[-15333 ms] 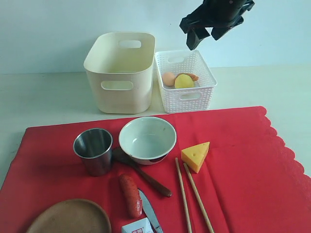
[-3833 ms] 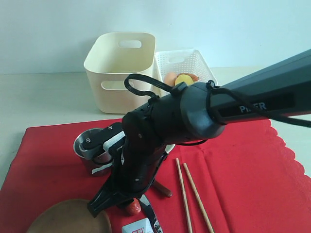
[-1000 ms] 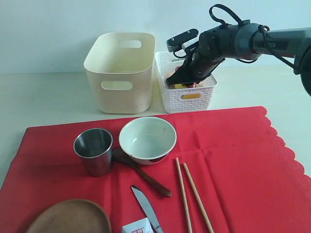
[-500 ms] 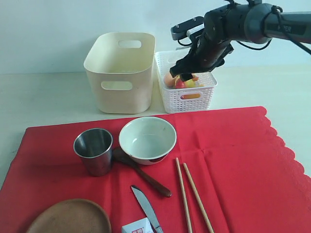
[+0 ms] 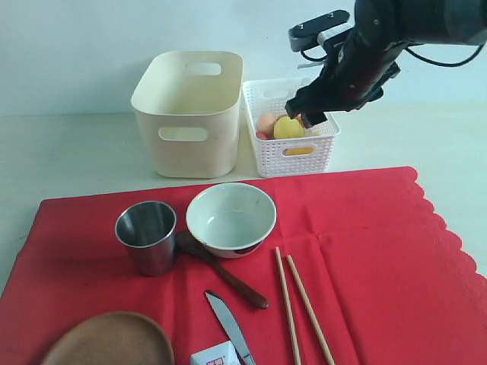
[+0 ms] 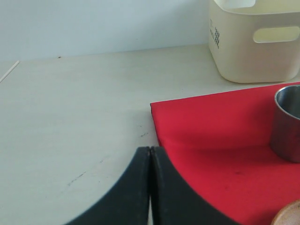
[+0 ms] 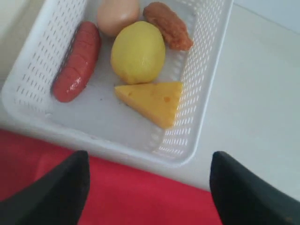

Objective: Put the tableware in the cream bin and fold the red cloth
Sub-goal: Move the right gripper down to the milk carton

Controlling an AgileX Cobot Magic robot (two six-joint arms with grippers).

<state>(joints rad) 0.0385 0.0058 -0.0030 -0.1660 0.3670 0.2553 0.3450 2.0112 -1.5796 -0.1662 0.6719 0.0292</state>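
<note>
Starting at the near edge, the brown plate [image 5: 106,341], the knife [image 5: 228,327] and the two chopsticks [image 5: 304,308] lie on the red cloth [image 5: 365,243]. Just behind them the dark spoon [image 5: 224,277] has one end tucked between the steel cup [image 5: 146,236] and the pale bowl [image 5: 230,218]. My left gripper [image 6: 150,154] is pressed shut on nothing, over the table by the cloth's corner near the cup. Beyond the cloth stands the cream bin [image 5: 190,114], with no tableware that I can see in it. Farthest off, my right gripper [image 7: 150,159] hangs spread wide and empty above the white basket [image 5: 300,152]. I judge the tableware comes next. I should rise clear of the basket rim, pinch the bowl's rim on the side away from the spoon, and release low inside the bin. Folding waits until the cloth is bare.
</note>
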